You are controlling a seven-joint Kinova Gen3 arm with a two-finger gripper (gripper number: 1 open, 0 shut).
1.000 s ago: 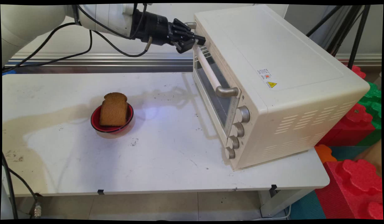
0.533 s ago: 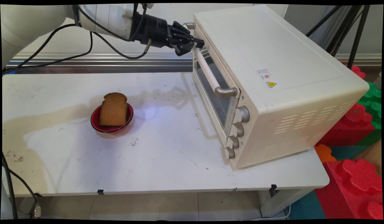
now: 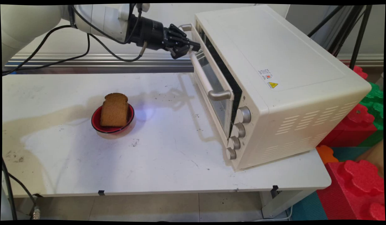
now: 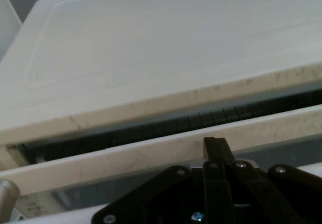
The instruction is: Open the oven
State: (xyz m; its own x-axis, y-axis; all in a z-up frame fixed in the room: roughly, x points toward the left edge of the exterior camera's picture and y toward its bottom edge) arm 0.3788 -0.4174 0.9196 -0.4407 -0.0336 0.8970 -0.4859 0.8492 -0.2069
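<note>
My gripper is clamped on the handle of 1 oven; door now ajar, previously closed; 1 bowl, 1 bread slice.

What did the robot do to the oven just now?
The hand, at the far end of the door handle, drew back leftward, and the oven door tipped open, showing a dark gap along its top. The oven, toast and red bowl stayed put.
</note>
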